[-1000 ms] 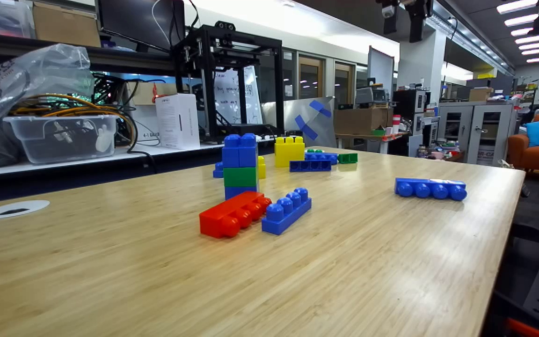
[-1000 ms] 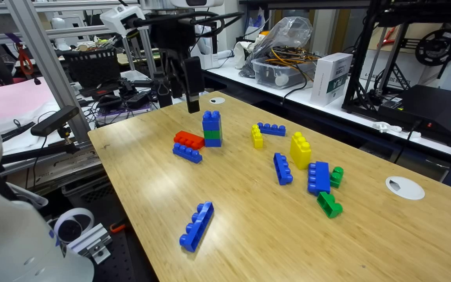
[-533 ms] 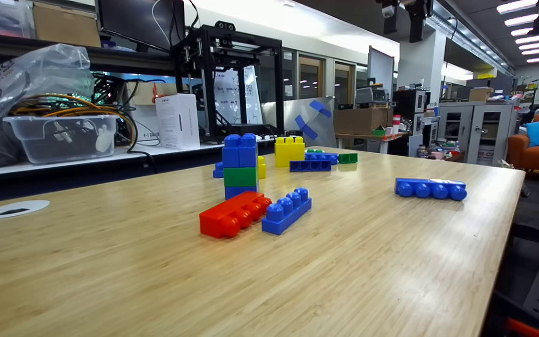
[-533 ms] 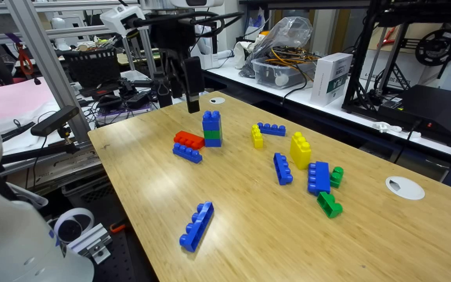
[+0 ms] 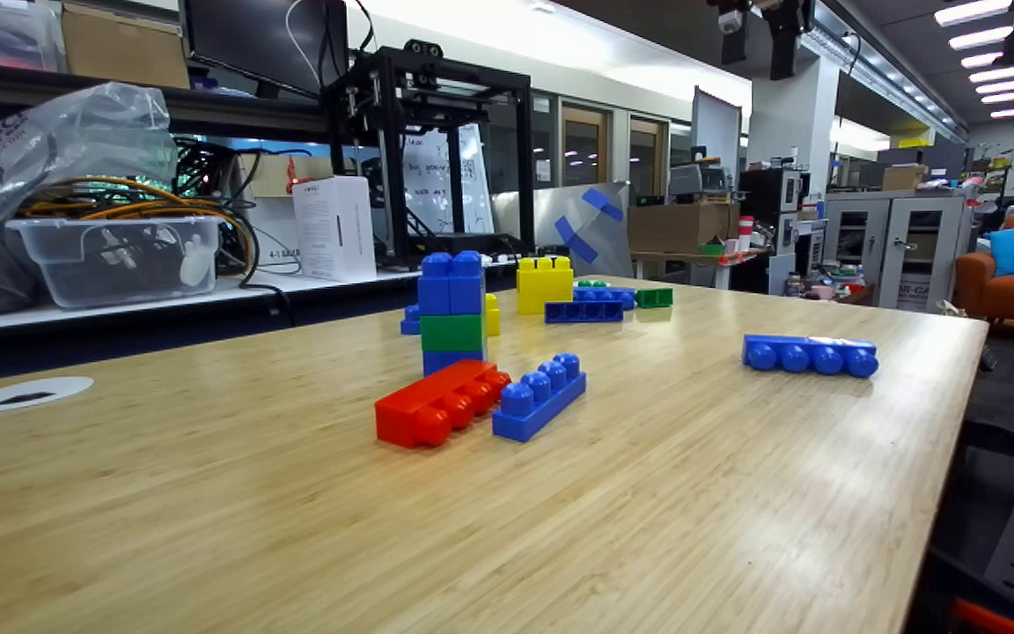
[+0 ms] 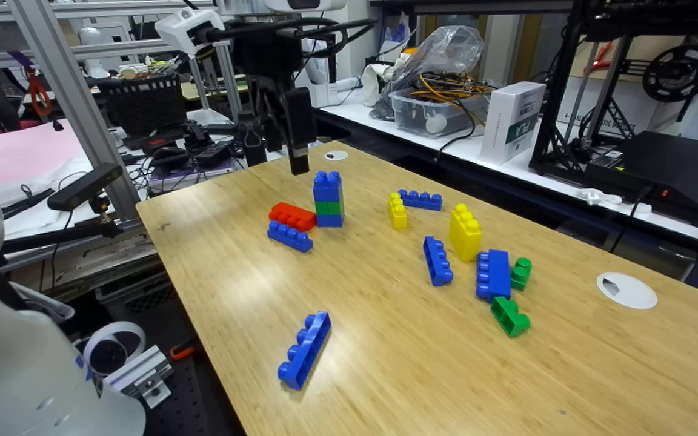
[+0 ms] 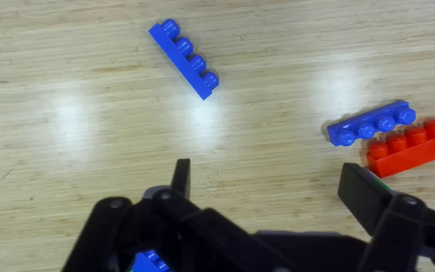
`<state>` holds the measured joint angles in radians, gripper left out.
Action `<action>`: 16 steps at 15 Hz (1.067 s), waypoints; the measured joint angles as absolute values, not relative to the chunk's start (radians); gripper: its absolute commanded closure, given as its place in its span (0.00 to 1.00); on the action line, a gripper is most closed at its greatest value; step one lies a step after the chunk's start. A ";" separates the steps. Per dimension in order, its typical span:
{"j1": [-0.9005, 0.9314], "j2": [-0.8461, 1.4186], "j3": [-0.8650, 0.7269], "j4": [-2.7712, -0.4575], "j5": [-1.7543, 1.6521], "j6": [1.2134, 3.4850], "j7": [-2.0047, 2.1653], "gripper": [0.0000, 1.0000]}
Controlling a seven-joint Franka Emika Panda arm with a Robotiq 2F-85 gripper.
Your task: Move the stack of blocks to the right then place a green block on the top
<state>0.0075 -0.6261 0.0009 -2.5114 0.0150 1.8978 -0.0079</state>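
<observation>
The block stack (image 6: 328, 207), blue on green on blue, stands upright on the table; it also shows in an exterior view (image 5: 451, 295). In the wrist view only a thin blue-green sliver of it (image 7: 381, 183) shows behind the right-hand finger. Two green blocks lie at the table's far end: one on its side (image 6: 511, 317), also in an exterior view (image 5: 655, 298), and one (image 6: 520, 274) beside a blue brick. My gripper (image 7: 268, 166) is open and empty, fingers wide apart. In an exterior view the gripper (image 6: 285, 154) hangs above the table, up and left of the stack's top.
A red brick (image 6: 292, 216) and a blue brick (image 6: 289, 236) lie close beside the stack. A blue brick (image 6: 305, 351) lies near the front edge. Yellow blocks (image 6: 465, 233) (image 6: 397, 211) and more blue bricks (image 6: 437, 260) (image 6: 494, 275) (image 6: 420, 200) lie farther along the table.
</observation>
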 measured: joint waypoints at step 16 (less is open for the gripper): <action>0.020 -0.520 0.028 -2.468 0.076 1.932 0.085 0.00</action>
